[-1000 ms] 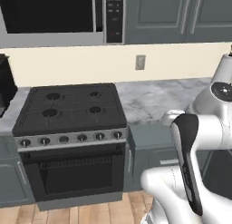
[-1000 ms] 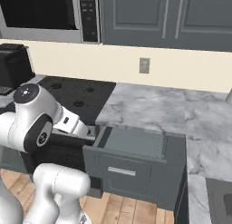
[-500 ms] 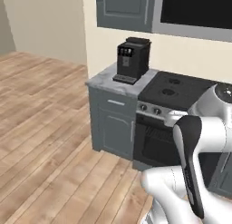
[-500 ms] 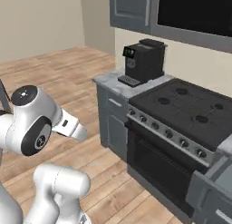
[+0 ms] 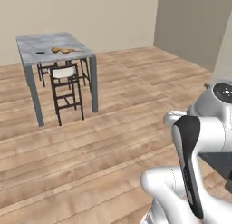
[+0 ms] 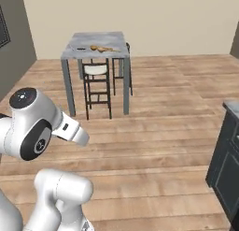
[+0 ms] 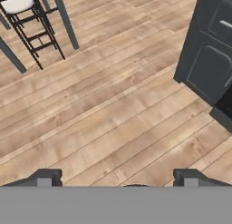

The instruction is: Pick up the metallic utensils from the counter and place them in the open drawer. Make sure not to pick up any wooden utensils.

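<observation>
Grey-white marble surface well apart across wood floor; orange-tan wooden spoons and dark thin metallic utensil lie on it; tool fingers apart, empty; nothing collected, approach pending.

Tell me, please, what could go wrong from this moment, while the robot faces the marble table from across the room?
1. On the counter the wooden utensils lie close to a dark thin utensil; the open gripper might take a wooden one.
2. The stool stands under the near edge, so the base could bump it while approaching.
3. At this distance the wooden pieces are hard to tell apart.
</observation>
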Available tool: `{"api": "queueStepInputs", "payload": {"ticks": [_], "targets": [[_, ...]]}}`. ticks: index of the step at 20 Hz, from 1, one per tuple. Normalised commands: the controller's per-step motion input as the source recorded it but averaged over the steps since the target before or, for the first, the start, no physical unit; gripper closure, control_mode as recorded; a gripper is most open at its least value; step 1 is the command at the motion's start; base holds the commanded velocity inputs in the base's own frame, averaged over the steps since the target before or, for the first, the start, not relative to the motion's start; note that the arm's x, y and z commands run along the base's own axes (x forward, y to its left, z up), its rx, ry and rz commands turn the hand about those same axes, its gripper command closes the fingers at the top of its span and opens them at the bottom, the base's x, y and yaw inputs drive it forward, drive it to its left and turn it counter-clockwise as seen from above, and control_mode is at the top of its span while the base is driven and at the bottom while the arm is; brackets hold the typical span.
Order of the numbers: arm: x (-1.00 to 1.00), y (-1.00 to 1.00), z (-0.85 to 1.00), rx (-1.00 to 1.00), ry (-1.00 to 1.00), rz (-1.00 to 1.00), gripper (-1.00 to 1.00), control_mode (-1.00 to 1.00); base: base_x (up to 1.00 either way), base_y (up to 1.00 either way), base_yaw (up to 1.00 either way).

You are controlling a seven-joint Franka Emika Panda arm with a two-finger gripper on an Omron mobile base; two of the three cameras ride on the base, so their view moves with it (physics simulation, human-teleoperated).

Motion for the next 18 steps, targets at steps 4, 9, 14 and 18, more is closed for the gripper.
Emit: {"api": "queueStepInputs", "payload": {"ticks": [4, 9, 14, 18], "targets": [[0.00, 0.00, 0.00, 0.00, 0.00, 0.00, -1.00, 1.00, 0.77, 0.25, 0.35], [0.00, 0.00, 0.00, 0.00, 0.00, 0.00, -1.00, 1.00, 0.97, 0.07, 0.03], [0.00, 0.00, 0.00, 0.00, 0.00, 0.00, -1.00, 1.00, 1.00, 0.07, 0.00], [0.00, 0.00, 0.00, 0.00, 0.00, 0.00, -1.00, 1.00, 1.00, 0.06, 0.01]]}}
